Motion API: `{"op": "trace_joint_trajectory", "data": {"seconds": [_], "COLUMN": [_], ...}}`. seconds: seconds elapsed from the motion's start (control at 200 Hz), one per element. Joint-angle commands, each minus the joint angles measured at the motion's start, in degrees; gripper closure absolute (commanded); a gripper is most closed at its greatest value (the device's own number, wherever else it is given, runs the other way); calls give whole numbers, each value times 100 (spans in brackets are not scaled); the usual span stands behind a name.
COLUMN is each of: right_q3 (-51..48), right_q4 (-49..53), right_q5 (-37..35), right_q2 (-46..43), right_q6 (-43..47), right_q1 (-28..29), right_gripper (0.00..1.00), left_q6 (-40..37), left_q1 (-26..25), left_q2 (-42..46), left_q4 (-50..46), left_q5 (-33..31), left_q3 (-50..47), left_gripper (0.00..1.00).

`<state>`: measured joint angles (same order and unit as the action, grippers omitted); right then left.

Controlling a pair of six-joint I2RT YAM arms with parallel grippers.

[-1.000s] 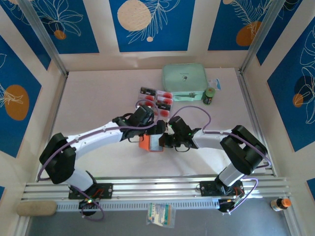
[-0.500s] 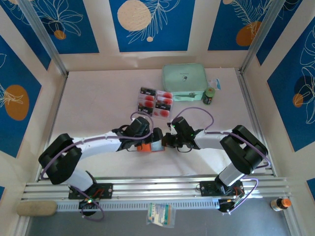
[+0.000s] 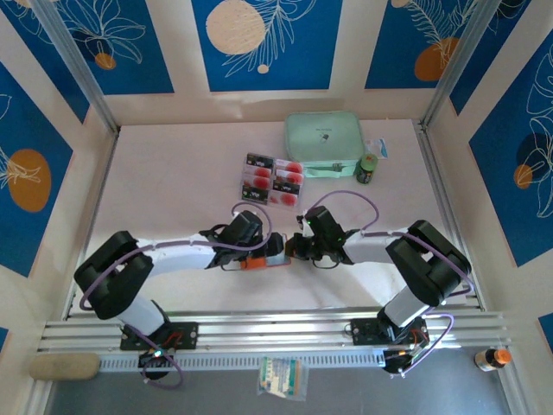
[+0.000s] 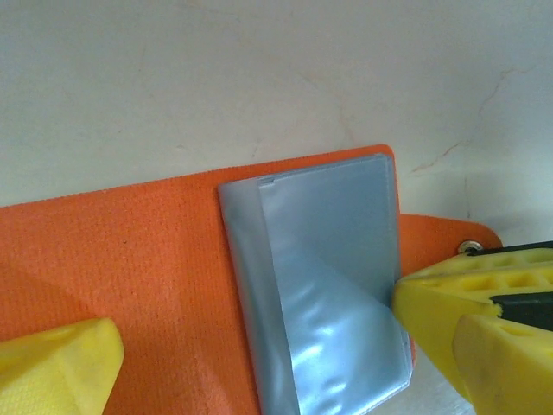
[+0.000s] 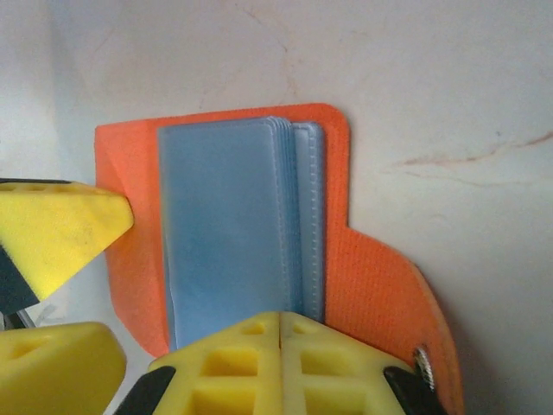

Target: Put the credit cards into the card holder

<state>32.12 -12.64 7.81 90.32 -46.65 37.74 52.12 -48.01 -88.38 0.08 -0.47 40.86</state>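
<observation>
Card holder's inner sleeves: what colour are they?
Translucent grey-blue sleeves, clearest in the left wrist view.

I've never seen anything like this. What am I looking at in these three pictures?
Two robot arms are bolted to a table edge. One picture looks down from above; the other two come from cameras on each wrist, showing yellow fingers. The left gripper is open over the orange card holder. The right gripper is shut, apparently pinching the holder's clear sleeves. Farther back lie the credit cards, a mint-green case and a small bottle.
</observation>
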Motion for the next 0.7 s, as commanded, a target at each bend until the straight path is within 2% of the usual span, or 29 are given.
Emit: {"op": "trace_joint_trajectory", "data": {"seconds": [0.0, 0.36, 0.695], "right_q3": [-198, -141, 263], "right_q4": [298, 472, 759], "right_q5": [-59, -83, 36], "right_q2": [-70, -392, -627], "right_q6": [-162, -304, -174], "right_q1": [-47, -82, -179], "right_gripper": [100, 100, 100], "left_q6": [-454, -1289, -1467], "left_q1": [41, 38, 42], "left_q2": [-203, -165, 147], "left_q4": [-184, -693, -973], "left_q5": [-276, -656, -579], "left_q3": [-80, 254, 569], "left_gripper": [0, 0, 0]}}
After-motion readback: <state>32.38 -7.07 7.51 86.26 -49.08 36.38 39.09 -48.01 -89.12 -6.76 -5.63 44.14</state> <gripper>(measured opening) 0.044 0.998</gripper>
